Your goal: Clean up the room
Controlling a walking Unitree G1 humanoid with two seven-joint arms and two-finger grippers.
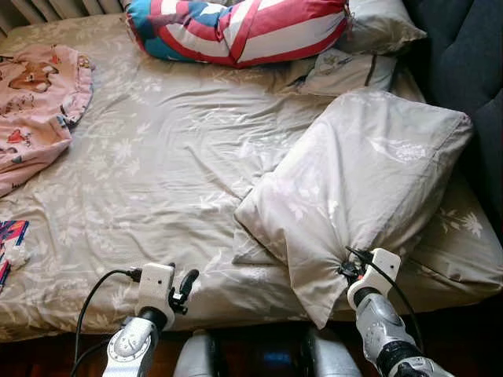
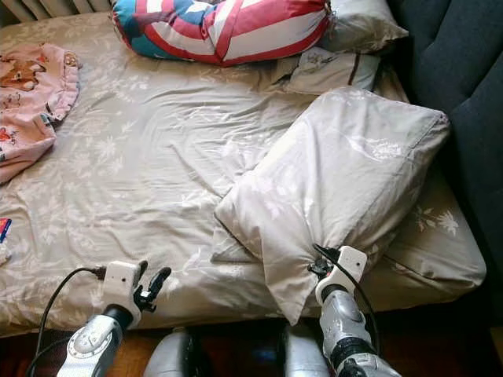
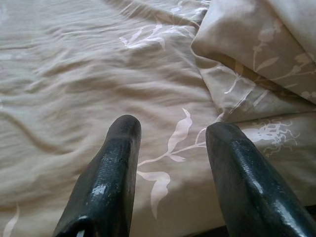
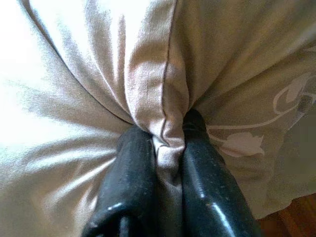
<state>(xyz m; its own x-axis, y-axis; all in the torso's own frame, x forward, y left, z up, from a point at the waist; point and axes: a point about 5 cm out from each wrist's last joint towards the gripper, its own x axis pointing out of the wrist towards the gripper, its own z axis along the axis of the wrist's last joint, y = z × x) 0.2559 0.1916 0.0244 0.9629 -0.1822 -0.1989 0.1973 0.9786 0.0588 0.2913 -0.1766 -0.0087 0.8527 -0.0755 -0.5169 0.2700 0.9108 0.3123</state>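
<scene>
A large beige pillow [image 1: 369,181] with a pale leaf print lies slanted on the right side of the bed [image 1: 157,165]. My right gripper [image 1: 346,271] is shut on the pillow's near corner, and the cloth [image 4: 168,143] is bunched tight between its two black fingers. My left gripper [image 1: 185,287] hovers open over the bed's front edge, left of the pillow. Its fingers [image 3: 113,173] stand apart above the bare sheet, with the pillow's edge [image 3: 247,44] just beyond.
A red, white and blue striped cushion [image 1: 236,27] and two more pillows [image 1: 361,47] sit along the far side of the bed. A pink printed garment [image 1: 31,102] lies at the left. A dark headboard [image 1: 471,71] stands on the right. A small colourful item [image 1: 9,239] rests at the left edge.
</scene>
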